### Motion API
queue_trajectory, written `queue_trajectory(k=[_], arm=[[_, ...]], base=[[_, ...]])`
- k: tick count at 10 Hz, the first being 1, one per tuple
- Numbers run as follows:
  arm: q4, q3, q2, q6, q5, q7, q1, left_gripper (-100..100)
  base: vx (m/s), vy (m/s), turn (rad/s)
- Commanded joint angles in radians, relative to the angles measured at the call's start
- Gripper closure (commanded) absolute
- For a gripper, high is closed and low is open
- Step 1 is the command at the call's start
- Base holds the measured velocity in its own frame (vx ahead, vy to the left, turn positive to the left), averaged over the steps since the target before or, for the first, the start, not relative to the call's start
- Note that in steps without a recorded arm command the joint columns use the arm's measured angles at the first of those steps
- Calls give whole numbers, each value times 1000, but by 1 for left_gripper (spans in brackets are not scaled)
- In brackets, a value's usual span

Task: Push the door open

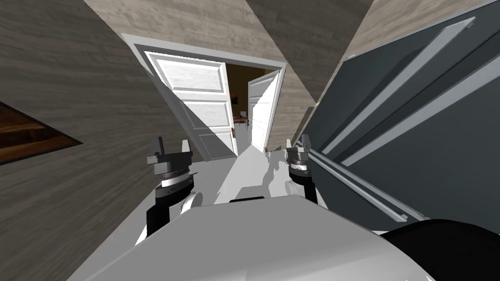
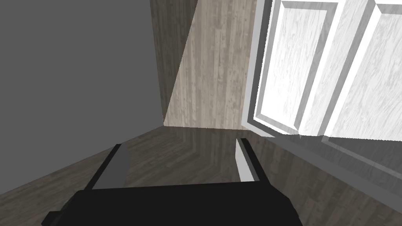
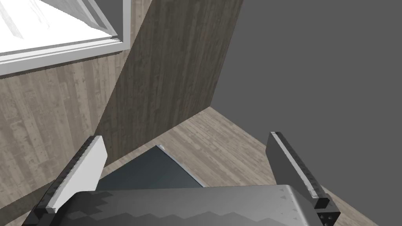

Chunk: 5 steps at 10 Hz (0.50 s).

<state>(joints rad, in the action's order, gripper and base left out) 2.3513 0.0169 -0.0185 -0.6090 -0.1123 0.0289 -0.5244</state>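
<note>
1. My left gripper [image 1: 169, 149] is open: its two fingers [image 2: 117, 166] stand wide apart with nothing between them. It is raised short of the door, off to the door's left side.
2. In the left wrist view the left gripper [image 2: 182, 159] faces a wood-grain wall [image 2: 212, 78], with the white panelled left leaf [image 2: 314, 78] of the door just beside that wall. The fingers do not touch the leaf.
3. My right gripper [image 1: 299, 144] is open too, its fingers [image 3: 84, 170] spread and empty. It is short of the door on the door's right side, close against a dark slate cabinet [image 1: 415, 122].
4. In the right wrist view the right gripper [image 3: 188, 157] has a slate face of the cabinet [image 3: 157, 172] lying between its fingers, just past the gripper body. A white framed edge of the door [image 3: 59, 39] shows farther off; I cannot tell which leaf it is.
5. The door is a pair of leaves at the far end of the hallway, well ahead of both grippers. The left leaf [image 1: 202, 107] spans its half of the opening; the right leaf [image 1: 263, 114] is swung open, away from me.
6. A gap between the leaves shows a dim brownish room.
7. Light grey floor [image 1: 244, 170] runs from the grippers to the door.
8. The cabinet carries long pale handles [image 1: 400, 78] and lines the hallway to the right of the door.
</note>
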Motion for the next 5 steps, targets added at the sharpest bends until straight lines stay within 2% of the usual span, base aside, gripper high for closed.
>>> queue_trajectory(k=[1,5], arm=[[-19,-5,-6,-10,-10,20,-3,-100],[-77,-20,-21,-39,-41,79,-12,-100]], base=[[100,18,-68],[190,7,-60]])
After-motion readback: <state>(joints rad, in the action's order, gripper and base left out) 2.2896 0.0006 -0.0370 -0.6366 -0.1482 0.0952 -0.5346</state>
